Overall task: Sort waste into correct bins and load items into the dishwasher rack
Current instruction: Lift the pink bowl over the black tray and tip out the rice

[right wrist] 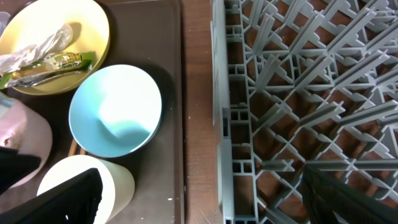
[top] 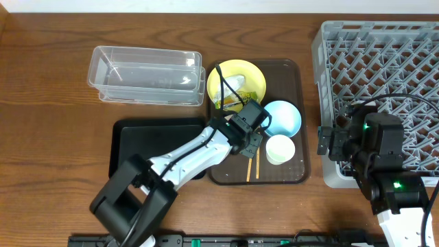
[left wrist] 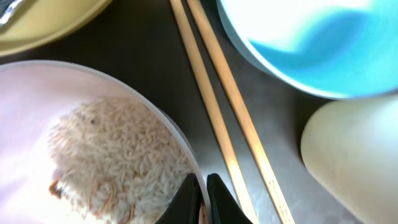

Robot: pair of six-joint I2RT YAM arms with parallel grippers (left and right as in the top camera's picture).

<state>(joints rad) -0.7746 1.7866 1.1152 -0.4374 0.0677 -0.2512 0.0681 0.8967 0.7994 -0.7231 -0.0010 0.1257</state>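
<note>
The white bowl (left wrist: 34, 106) sits on the brown serving tray (top: 291, 68), holding a heap of rice scraps (left wrist: 118, 155). The left pincer (left wrist: 202, 186) is at its rim, the two fingers nearly together with only the thin rim between them, so we read it as pinched on the bowl. Just beside the bowl, on its 3 o'clock side in the overhead view, lie the chopsticks (left wrist: 245, 124), side by side on the tray. Beyond them are the light blue bowl (left wrist: 298, 43) at 2 o'clock and the white cup (left wrist: 354, 162) at 4 o'clock. At 12 o'clock we see the yellow plate (top: 241, 74) carrying the snack wrapper (top: 230, 92). The black tray (top: 137, 137) lies at 9 o'clock and the clear tub (top: 147, 75) at 10 o'clock. Well off at 3 o'clock stands the grey rack (top: 384, 48). The right pincer (right wrist: 208, 199) hangs over its near-left edge, spread wide and gripping nothing.
</note>
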